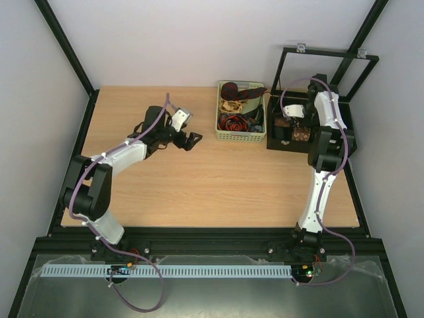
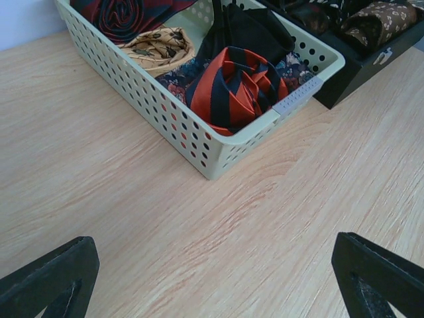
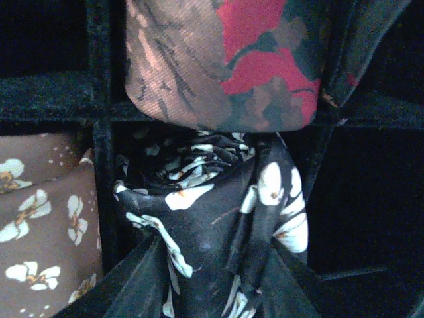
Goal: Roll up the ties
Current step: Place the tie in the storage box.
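Several loose ties lie in a pale green basket (image 1: pixel 241 136); in the left wrist view an orange-and-navy striped tie (image 2: pixel 235 86), a beige one (image 2: pixel 158 48) and a dark red one (image 2: pixel 126 13) show in this basket (image 2: pixel 199 142). My left gripper (image 1: pixel 191 140) is open and empty above bare table left of the basket, its fingertips (image 2: pixel 56 278) wide apart. My right gripper (image 1: pixel 291 126) is down in a black divided box (image 1: pixel 281 140), shut on a rolled black tie with white flowers (image 3: pixel 212 212) in a compartment. A brown flowered rolled tie (image 3: pixel 40 232) and a brown-red one (image 3: pixel 225 59) fill neighbouring compartments.
A black frame (image 1: pixel 324 66) stands behind the box at the back right. The wooden table (image 1: pixel 212 185) spans the middle. Black rails run along the table's sides and front.
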`<act>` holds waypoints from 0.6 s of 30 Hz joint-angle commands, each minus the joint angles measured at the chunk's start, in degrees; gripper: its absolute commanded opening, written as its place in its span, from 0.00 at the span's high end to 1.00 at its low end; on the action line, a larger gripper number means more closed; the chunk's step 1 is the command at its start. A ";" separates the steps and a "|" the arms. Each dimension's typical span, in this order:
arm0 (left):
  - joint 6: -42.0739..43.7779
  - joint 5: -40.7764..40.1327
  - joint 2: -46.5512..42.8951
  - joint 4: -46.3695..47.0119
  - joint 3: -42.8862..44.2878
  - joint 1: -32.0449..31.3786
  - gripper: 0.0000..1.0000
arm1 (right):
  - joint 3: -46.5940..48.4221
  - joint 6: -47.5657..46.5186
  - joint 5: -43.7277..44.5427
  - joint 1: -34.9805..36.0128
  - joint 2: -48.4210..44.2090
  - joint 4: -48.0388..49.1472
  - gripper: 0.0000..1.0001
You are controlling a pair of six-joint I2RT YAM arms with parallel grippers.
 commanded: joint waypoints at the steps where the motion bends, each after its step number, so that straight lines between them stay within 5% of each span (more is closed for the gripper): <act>1: 1.63 1.26 1.47 -2.67 3.51 0.92 0.01 | 0.72 2.76 -1.39 -0.22 -0.01 -2.38 0.55; 10: 4.68 2.13 2.24 -4.45 7.33 2.08 0.01 | 0.58 7.65 -6.51 -0.22 -7.26 -0.47 0.31; 16: 2.34 2.48 2.24 -4.62 10.91 4.97 0.01 | 0.47 14.91 -10.68 -0.22 -13.90 4.17 0.03; 18: 0.95 2.99 2.31 -5.25 12.52 6.48 0.01 | 0.35 18.73 -12.58 -0.22 -16.14 6.08 0.01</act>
